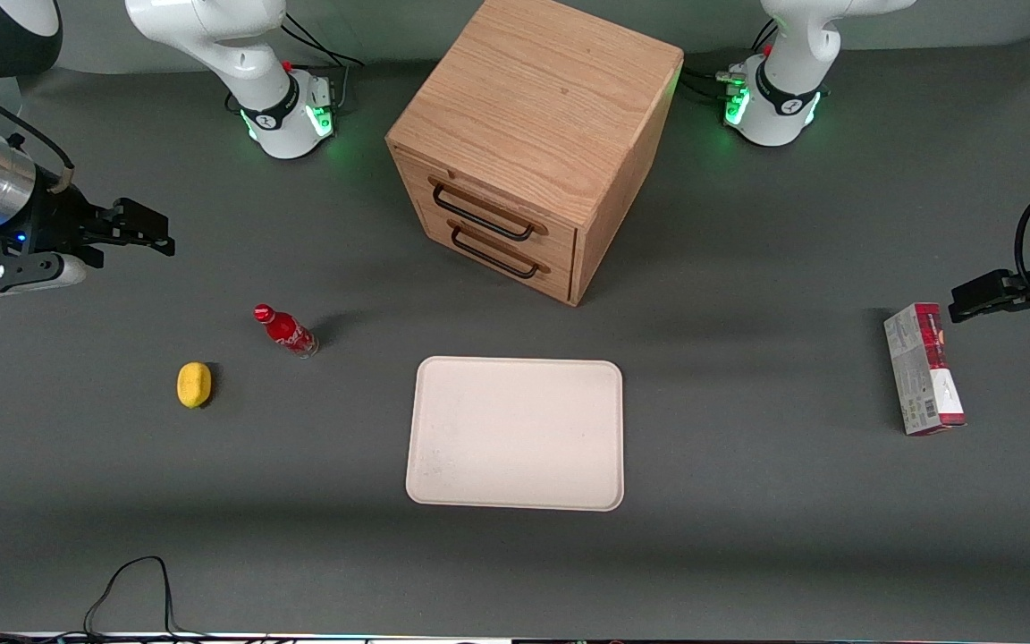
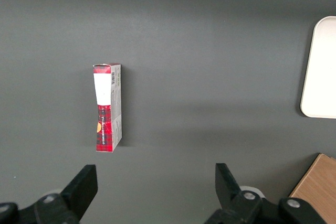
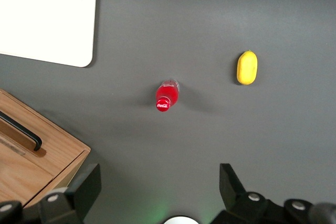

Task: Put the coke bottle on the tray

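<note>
The coke bottle (image 1: 285, 330) stands upright on the grey table, red cap and red label over a clear base; the right wrist view shows it from above (image 3: 166, 96). The cream-beige tray (image 1: 516, 433) lies flat nearer the front camera, toward the parked arm's end from the bottle; one corner of the tray (image 3: 47, 17) shows in the right wrist view. My right gripper (image 1: 153, 234) hangs high over the working arm's end of the table, farther from the front camera than the bottle. In the wrist view the gripper (image 3: 158, 182) is open with nothing between its fingers.
A yellow lemon-like object (image 1: 194, 385) lies beside the bottle, nearer the front camera. A wooden two-drawer cabinet (image 1: 533, 143) stands at mid table, farther from the camera than the tray. A red-and-white carton (image 1: 924, 368) lies toward the parked arm's end. Cables (image 1: 135, 590) run along the front edge.
</note>
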You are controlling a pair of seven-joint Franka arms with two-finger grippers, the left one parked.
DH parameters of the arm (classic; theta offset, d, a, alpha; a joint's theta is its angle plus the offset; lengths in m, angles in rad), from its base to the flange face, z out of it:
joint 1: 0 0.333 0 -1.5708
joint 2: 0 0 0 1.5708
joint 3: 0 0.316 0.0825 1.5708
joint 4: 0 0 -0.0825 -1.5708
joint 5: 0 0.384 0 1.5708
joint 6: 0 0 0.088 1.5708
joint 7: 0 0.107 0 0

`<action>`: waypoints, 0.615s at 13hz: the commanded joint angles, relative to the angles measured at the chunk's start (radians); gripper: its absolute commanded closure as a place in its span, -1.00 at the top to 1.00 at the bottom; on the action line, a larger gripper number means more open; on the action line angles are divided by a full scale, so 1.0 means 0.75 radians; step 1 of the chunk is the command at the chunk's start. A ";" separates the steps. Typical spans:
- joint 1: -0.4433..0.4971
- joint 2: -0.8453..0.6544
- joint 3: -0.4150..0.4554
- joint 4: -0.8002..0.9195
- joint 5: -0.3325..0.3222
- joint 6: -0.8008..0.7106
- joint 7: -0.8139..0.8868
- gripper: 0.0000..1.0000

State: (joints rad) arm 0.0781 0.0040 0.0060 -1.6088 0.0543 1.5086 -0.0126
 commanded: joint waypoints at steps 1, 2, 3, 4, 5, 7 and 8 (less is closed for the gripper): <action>0.023 0.027 -0.016 0.045 0.030 -0.034 0.027 1.00; 0.023 0.029 -0.016 0.047 0.030 -0.034 0.019 1.00; 0.021 0.031 -0.018 0.049 0.030 -0.034 0.007 1.00; 0.021 0.031 -0.018 0.053 0.024 -0.034 0.000 1.00; 0.025 0.042 -0.018 0.049 0.030 -0.032 0.002 1.00; 0.021 0.054 -0.018 0.083 0.034 -0.021 0.007 1.00; 0.021 0.058 -0.020 0.100 0.036 -0.021 0.005 1.00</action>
State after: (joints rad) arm 0.0829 0.0211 0.0055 -1.5973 0.0598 1.5102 -0.0126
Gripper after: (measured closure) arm 0.000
